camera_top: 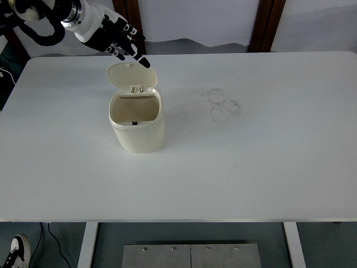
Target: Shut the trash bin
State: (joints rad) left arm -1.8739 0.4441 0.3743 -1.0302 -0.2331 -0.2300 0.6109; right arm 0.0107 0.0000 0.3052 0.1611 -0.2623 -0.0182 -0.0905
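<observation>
Your white desk (251, 167) fills the frame, faint ring marks (223, 104) right of centre. At 12 o'clock: pale wall (195, 19), two dark wooden posts (266, 25). At 6 o'clock: grey floor (323, 245), metal plate (191, 255), cable (53, 245).
</observation>
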